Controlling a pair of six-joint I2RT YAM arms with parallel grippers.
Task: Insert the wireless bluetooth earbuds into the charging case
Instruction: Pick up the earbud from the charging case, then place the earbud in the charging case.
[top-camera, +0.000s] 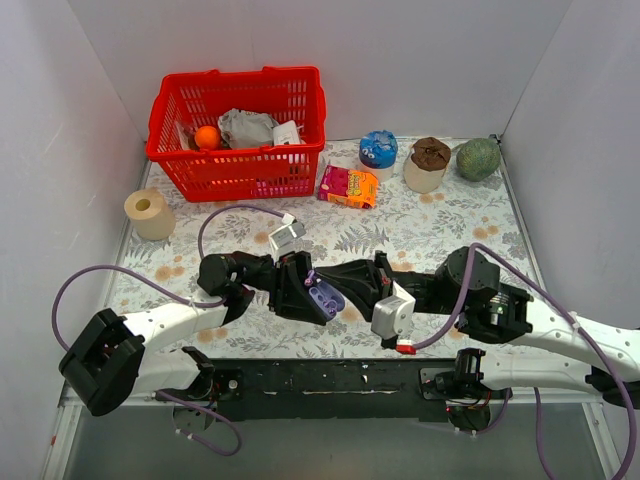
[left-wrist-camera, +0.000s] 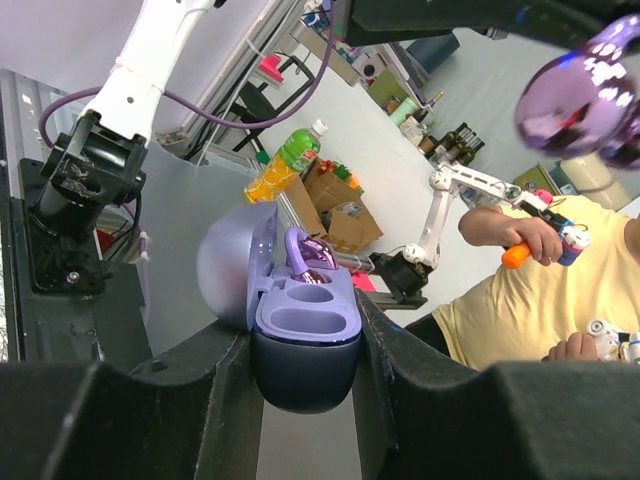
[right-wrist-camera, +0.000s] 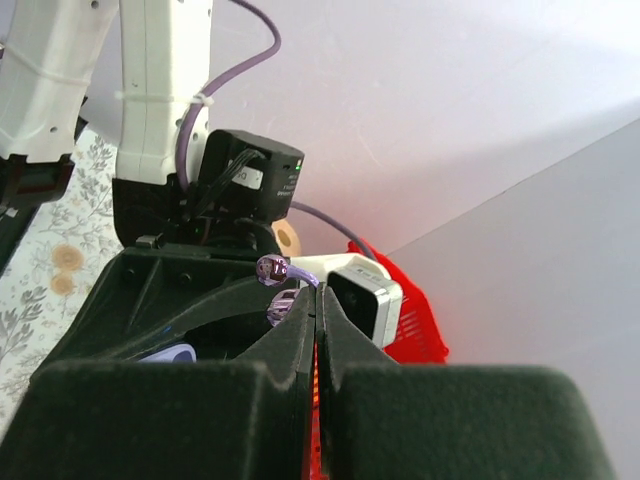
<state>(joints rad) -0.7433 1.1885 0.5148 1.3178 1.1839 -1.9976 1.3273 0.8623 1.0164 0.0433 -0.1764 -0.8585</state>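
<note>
My left gripper is shut on the open lavender charging case and holds it above the table. In the left wrist view the case sits between the fingers with its lid swung open to the left. One purple earbud stands in the far socket; the near socket is empty. My right gripper is shut on the stem of the other earbud, just beside the case. That earbud also shows blurred at the upper right of the left wrist view.
A red basket with an orange and bags stands at the back left. A tape roll, a snack box, a blue cup, a brown-topped cup and a green avocado stand on the floral cloth.
</note>
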